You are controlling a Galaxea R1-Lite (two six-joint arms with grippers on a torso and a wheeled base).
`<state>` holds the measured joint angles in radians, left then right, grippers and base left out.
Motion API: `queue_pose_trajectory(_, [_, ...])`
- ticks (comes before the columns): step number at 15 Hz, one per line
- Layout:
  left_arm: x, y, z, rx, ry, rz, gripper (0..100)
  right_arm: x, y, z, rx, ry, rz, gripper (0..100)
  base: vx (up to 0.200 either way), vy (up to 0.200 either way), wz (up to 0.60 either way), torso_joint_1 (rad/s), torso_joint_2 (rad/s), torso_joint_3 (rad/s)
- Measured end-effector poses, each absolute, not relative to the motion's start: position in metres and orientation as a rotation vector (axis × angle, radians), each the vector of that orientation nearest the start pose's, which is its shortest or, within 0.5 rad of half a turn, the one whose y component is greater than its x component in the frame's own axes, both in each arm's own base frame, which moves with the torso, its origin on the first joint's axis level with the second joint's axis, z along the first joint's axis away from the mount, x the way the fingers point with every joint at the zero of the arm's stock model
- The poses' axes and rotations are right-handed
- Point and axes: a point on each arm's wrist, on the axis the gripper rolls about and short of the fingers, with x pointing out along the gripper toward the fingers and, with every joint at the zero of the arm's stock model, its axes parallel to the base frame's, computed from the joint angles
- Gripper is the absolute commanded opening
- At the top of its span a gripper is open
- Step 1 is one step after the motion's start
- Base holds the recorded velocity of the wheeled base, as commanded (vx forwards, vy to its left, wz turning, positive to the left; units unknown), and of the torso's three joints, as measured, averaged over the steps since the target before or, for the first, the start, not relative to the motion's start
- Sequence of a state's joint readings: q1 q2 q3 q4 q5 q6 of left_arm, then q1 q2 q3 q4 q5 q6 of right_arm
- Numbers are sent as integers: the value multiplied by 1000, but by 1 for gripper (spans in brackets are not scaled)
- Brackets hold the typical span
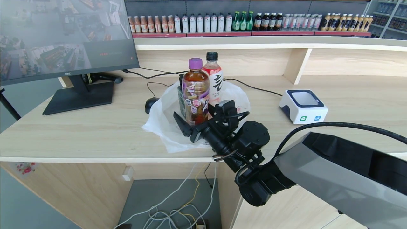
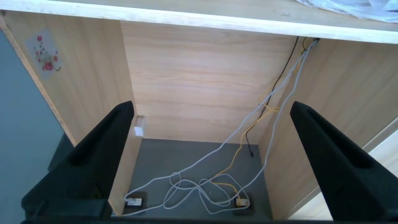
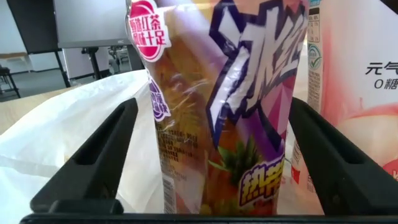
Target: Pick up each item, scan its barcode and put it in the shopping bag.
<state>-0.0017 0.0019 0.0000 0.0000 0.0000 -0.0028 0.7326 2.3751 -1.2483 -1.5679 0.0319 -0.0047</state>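
A: Where do we see the purple-capped tea bottle [image 1: 195,89]?
B: It stands upright in the white shopping bag [image 1: 159,121] on the surface [image 1: 79,133], just beside a black-capped bottle [image 1: 213,79].
A: And our tools?
B: Our right tool [image 1: 198,116] is spread around it, not clenched. Our left tool [image 2: 212,111] hangs released below the surface edge.

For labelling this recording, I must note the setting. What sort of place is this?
Most likely a shop checkout counter. Behind it, shelves of bottled drinks line the wall, a small barcode scanner sits on the wooden counter, and a white plastic shopping bag lies next to it.
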Motion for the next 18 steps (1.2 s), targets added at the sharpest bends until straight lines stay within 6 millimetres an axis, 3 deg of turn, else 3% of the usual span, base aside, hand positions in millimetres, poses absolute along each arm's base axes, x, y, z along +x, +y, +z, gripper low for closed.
queue_pose_trajectory(5, [-23,0,76,-3,2,-2,100,330,298,139,153,-443,741,100,0,0,0,0,0,0])
queue_pose_trajectory(9, [-23,0,76,-3,2,-3,100,305,276,147,104,-390,731,100,0,0,0,0,0,0])
queue_pose_trajectory(12, [-23,0,76,-3,2,-2,100,270,243,153,59,-317,730,100,0,0,0,0,0,0])
queue_pose_trajectory(15, [-23,0,76,-3,2,-2,100,219,196,157,15,-234,731,100,0,0,0,0,0,0])
queue_pose_trajectory(18, [-23,0,76,-3,2,-2,100,160,126,157,-6,-166,673,100,0,0,0,0,0,0])
